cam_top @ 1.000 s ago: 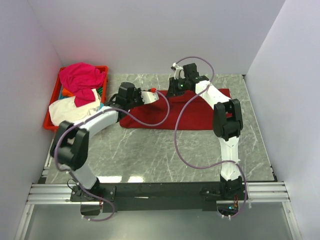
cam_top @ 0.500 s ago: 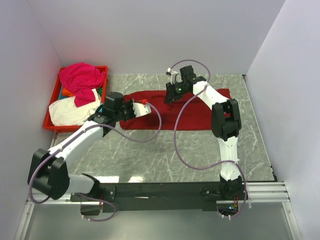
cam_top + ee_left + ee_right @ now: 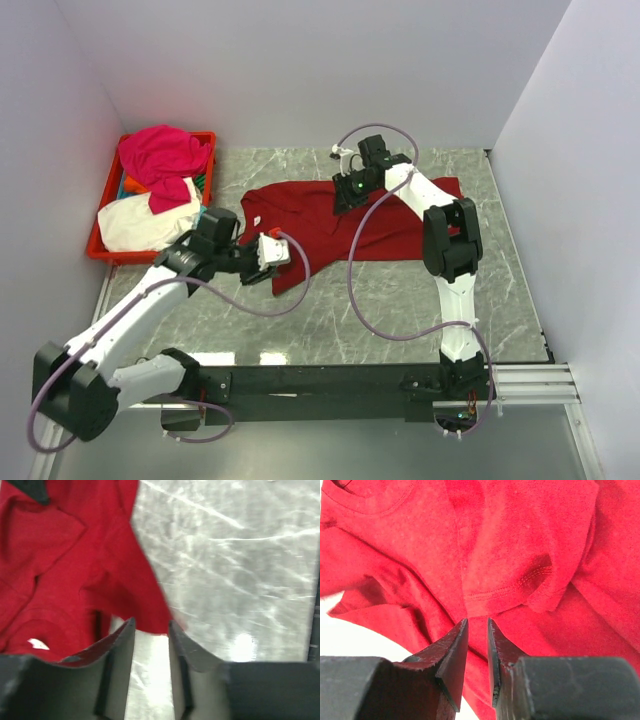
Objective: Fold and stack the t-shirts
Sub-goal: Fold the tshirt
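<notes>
A shirt [image 3: 330,228] lies spread on the bench [image 3: 400,300], rear middle; left of it, a crate [image 3: 97,247] holds a heap of shirts [image 3: 158,172]. The left end effector [image 3: 272,250] is at the shirt's near-left corner, and the right end effector [image 3: 343,196] is over its rear part.

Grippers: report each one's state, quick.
Left gripper: open, holding nothing.
Right gripper: slightly open, holding nothing.

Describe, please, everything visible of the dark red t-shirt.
The dark red t-shirt is soft, creased cloth, lying rumpled on the marble table, neckline toward the left, one corner trailing toward the near edge. The left hand, open, sits at that corner; the right hand's tips are over its middle, holding nothing.
</notes>
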Robot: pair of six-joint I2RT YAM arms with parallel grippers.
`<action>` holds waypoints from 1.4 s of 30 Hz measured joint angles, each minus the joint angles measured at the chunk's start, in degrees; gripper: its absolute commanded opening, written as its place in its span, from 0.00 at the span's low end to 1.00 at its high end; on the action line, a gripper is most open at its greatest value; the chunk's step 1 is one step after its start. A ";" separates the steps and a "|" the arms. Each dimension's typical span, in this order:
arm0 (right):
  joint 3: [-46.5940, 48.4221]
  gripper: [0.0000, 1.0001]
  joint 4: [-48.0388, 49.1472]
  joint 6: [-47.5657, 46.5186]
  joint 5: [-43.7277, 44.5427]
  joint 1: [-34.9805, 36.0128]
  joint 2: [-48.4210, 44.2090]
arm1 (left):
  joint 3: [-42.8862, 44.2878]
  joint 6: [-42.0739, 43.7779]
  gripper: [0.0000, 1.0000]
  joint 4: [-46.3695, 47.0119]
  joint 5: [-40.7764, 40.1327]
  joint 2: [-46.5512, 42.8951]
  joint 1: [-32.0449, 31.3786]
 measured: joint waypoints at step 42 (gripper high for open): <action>9.29 0.21 -8.04 -5.60 33.92 15.82 8.90 | -12.50 -30.21 0.81 19.67 -32.15 -21.81 -0.13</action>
